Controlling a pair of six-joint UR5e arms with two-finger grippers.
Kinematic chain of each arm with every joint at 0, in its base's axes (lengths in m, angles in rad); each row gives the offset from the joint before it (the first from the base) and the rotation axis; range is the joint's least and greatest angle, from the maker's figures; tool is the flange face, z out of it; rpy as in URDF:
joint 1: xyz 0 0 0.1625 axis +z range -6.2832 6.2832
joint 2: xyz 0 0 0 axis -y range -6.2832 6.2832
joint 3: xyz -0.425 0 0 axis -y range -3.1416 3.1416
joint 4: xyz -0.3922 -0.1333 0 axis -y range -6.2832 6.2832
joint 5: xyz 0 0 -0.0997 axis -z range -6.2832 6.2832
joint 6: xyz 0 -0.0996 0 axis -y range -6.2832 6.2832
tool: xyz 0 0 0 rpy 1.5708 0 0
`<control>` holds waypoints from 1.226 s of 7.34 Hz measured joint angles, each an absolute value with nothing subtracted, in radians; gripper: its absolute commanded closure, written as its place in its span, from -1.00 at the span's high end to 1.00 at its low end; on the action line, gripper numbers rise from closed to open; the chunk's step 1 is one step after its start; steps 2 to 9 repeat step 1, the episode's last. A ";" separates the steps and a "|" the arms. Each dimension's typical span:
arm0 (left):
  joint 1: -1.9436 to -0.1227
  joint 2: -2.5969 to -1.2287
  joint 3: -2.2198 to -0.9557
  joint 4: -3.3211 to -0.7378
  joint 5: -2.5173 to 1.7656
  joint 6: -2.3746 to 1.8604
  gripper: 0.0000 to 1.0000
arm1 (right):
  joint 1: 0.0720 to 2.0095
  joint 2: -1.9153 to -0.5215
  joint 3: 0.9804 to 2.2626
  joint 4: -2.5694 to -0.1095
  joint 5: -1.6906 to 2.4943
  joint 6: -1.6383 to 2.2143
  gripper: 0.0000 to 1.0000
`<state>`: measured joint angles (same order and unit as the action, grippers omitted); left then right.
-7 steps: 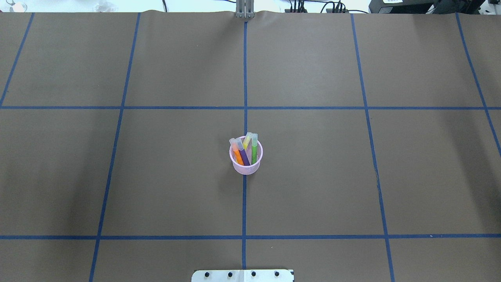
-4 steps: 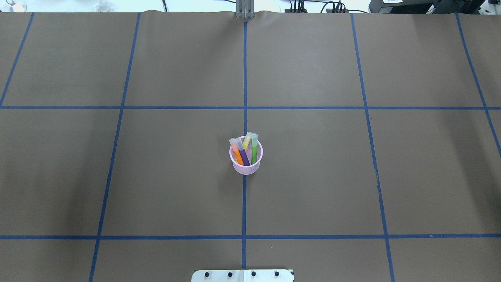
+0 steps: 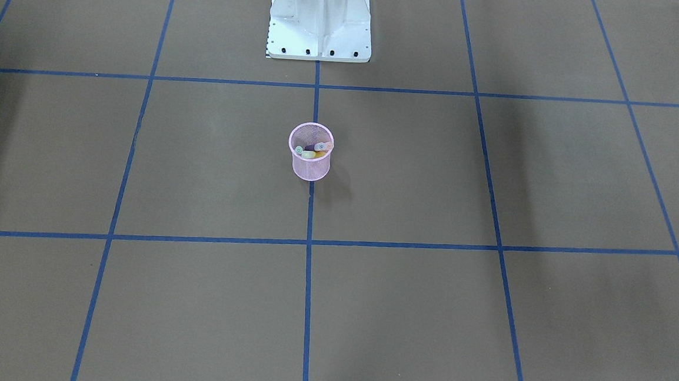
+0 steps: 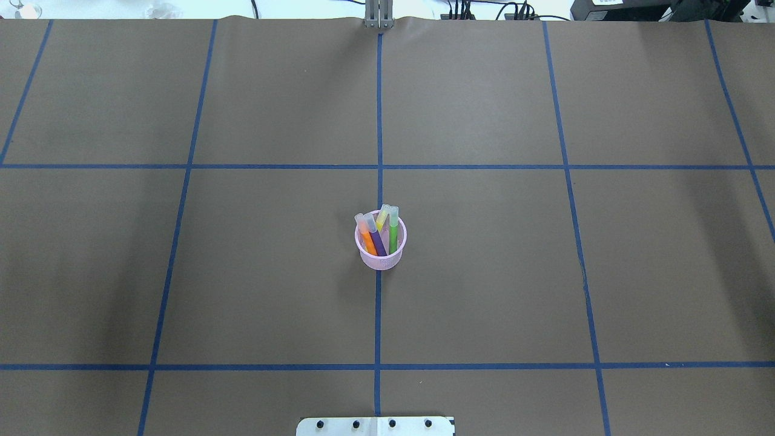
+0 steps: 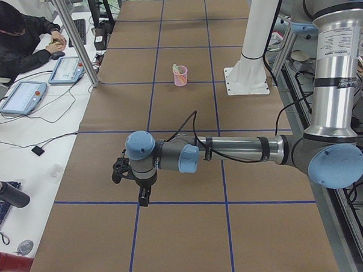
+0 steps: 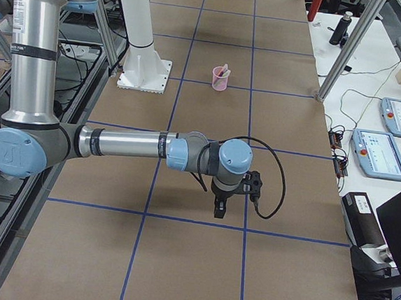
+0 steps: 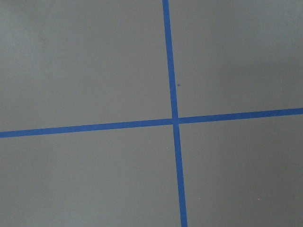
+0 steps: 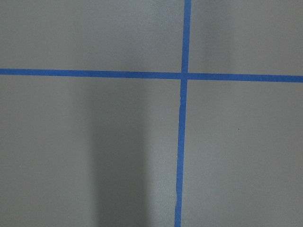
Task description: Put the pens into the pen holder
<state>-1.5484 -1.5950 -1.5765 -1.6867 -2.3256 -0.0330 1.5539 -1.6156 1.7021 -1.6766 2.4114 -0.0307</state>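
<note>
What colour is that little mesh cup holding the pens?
Pink. The pen holder shows best in the overhead exterior view.

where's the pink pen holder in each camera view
Overhead exterior: pen holder just below centre.
Exterior front-facing: pen holder above centre, slightly left.
Exterior left: pen holder upper middle.
Exterior right: pen holder upper middle.
Left wrist-mounted: not in it.
Right wrist-mounted: not in it.
Shared landmark: the white base plate, joined to the pen holder by one blue tape line.
</note>
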 measured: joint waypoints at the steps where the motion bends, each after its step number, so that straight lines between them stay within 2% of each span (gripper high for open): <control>1: -1.548 -1.596 -1.572 -1.688 -2.326 -0.033 0.99 | 1.554 -1.615 1.702 -1.677 2.411 -0.031 1.00; 9: -1.548 -1.596 -1.572 -1.688 -2.326 -0.033 0.99 | 1.554 -1.615 1.702 -1.677 2.411 -0.031 1.00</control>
